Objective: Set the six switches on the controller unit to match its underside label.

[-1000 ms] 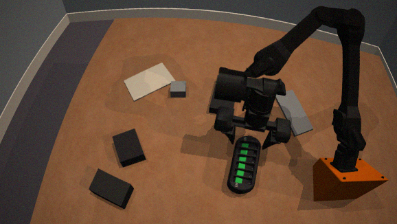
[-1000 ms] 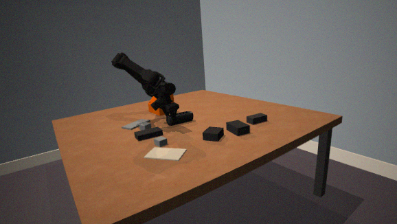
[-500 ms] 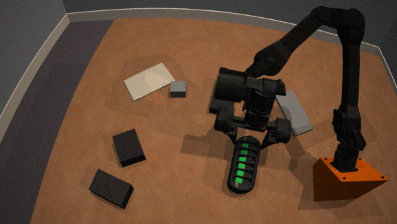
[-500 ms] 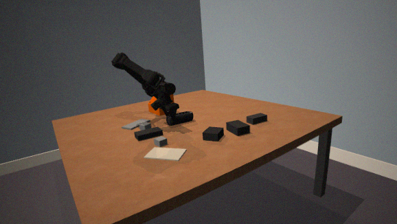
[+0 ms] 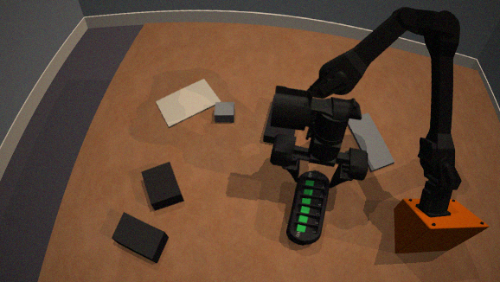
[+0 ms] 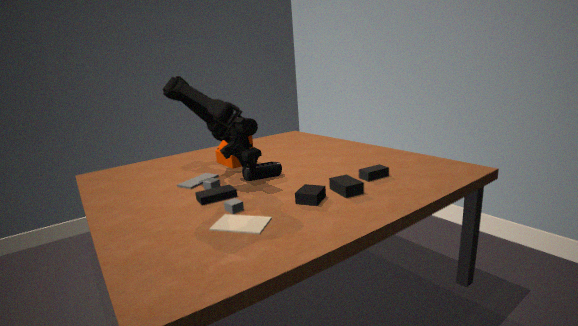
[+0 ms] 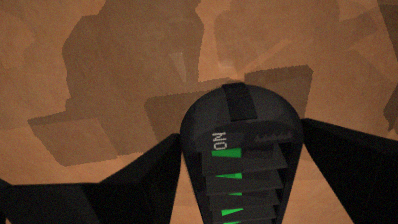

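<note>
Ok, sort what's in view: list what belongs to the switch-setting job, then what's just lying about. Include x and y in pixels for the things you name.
For the job:
- controller unit (image 5: 308,206) (image 6: 262,171) (image 7: 242,145)
- gripper (image 5: 314,182) (image 6: 247,169) (image 7: 239,133)
- bench (image 5: 238,229) (image 6: 310,150) (image 7: 30,65)

Lying about:
- cream panel (image 5: 188,103) (image 6: 241,224)
- grey panel (image 5: 371,143) (image 6: 197,180)
- small grey blocks (image 5: 224,108) (image 6: 233,205)
- black boxes (image 5: 162,186) (image 6: 346,185)
</note>
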Motion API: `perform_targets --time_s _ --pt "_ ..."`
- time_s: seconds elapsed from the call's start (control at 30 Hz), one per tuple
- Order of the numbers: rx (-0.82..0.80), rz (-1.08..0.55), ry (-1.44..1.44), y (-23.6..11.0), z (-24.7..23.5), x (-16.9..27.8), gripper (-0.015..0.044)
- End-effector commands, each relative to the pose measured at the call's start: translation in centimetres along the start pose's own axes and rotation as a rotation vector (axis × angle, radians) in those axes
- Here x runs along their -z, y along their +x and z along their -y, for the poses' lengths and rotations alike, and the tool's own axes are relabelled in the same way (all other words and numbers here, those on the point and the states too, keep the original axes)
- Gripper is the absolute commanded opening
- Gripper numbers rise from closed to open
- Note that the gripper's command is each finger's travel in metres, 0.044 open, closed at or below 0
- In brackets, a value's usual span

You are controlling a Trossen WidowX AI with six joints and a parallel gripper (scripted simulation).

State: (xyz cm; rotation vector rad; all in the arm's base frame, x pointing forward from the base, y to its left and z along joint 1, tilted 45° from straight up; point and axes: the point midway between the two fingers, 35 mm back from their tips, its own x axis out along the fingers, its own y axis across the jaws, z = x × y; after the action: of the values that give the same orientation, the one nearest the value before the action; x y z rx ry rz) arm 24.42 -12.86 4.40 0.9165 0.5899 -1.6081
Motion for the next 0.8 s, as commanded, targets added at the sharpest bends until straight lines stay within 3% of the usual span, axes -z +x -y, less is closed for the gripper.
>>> perform_targets --time_s 0.0,0.77 --pt "-0.005 0.002 -0.004 -0.4 -0.1 0.3 0.0336" --pt "-0.005 0.039 -0.004 -1.7 -0.1 1.3 0.0337"
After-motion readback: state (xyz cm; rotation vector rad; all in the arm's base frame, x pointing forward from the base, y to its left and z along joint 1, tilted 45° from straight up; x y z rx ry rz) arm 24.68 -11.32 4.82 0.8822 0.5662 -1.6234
